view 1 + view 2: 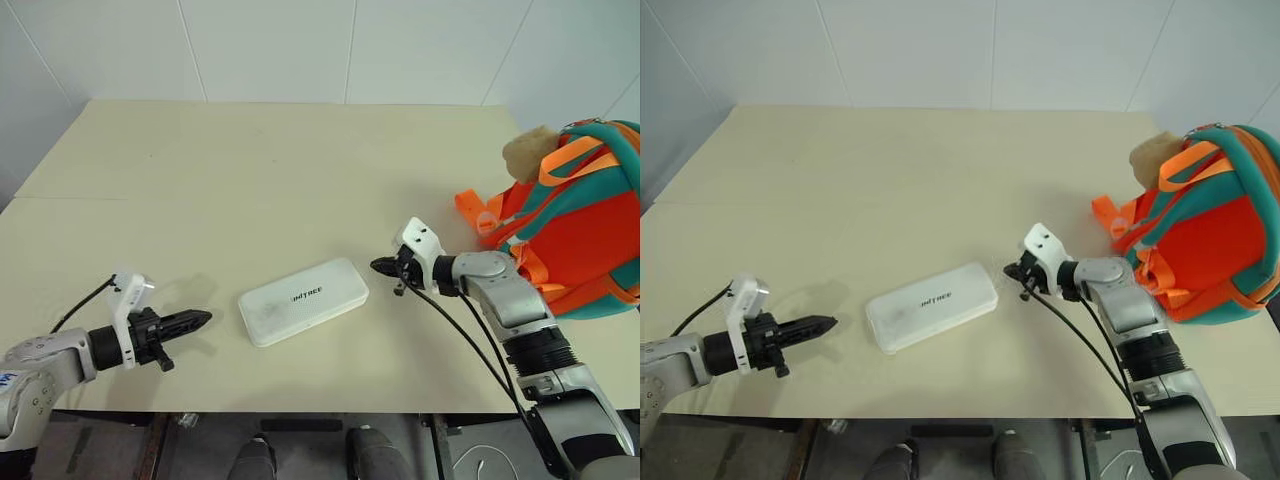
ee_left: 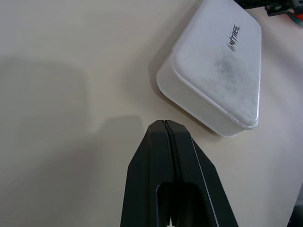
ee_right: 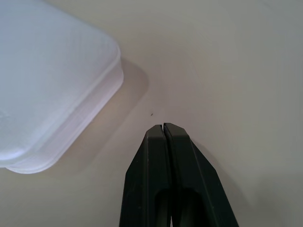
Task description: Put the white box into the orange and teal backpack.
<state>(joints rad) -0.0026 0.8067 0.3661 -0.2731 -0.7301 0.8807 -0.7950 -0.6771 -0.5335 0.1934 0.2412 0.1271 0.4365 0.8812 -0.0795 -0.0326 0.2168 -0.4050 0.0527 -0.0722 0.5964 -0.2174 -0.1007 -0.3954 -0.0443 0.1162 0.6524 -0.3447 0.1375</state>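
Closest to the camera, in the lower left of the head view, the left gripper (image 1: 203, 318) hangs just over the pale table (image 1: 250, 170). Its 2 black fingers (image 2: 165, 156) are pressed tight together and hold nothing. The tip points to the right, toward the white box (image 1: 303, 300).

The white box lies flat on the table in the lower middle of the picture. It is tilted, with its right end a bit farther back than its left end. Small dark letters show on its top. The left gripper is near the box's left end but does not touch it; a strip of bare table lies between them.

On the other side, in the middle right of the picture, the right gripper (image 1: 382, 266) points to the left, at the box's far right corner. Its 2 fingers (image 3: 163, 146) are also squeezed together with nothing in them. The tip is just beside that corner, with a small bit of table in between.

Farther back, at the right edge of the picture, the orange and teal backpack (image 1: 575, 235) sits on the table. It is well apart from the box. A beige fluffy plush (image 1: 527, 153) sits at its upper left, and orange loops (image 1: 477, 210) hang out on its left side. Behind the table stands a white wall (image 1: 300, 45).
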